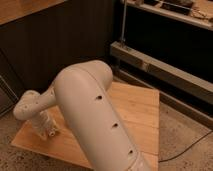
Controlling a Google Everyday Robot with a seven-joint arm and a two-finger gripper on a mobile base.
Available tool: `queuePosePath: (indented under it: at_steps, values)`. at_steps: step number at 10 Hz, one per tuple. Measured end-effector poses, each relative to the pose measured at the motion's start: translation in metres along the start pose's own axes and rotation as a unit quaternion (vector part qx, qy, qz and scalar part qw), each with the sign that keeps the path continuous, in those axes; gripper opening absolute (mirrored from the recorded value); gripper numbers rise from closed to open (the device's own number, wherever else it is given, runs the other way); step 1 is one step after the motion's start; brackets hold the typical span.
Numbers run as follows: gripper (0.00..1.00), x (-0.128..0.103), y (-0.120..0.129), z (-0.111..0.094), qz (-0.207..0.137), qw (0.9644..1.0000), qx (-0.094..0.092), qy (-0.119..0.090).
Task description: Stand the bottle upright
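Observation:
My big white arm fills the middle of the camera view and covers much of the wooden table. The gripper hangs from the wrist at the table's left end, pointing down and close to the wood. The bottle is partly visible; I can make it out between the gripper fingers.
A dark wall runs behind the table. To the right stands a metal shelf frame with a low rail, and a black cable lies on the speckled floor beside the table's right edge.

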Motion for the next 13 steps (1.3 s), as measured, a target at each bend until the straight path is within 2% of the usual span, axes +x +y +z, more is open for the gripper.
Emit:
queuePosePath:
  at_steps: [5,8,13]
  values:
    - [0.58,0.0002,-0.0003,0.0004,0.001,1.0,0.004,0.002]
    - [0.4,0.0002,0.0001,0.0009,0.001,1.0,0.006,0.003]
    - [0.38,-0.0016,-0.0017,0.0014,0.004,0.9999,0.007,0.006]
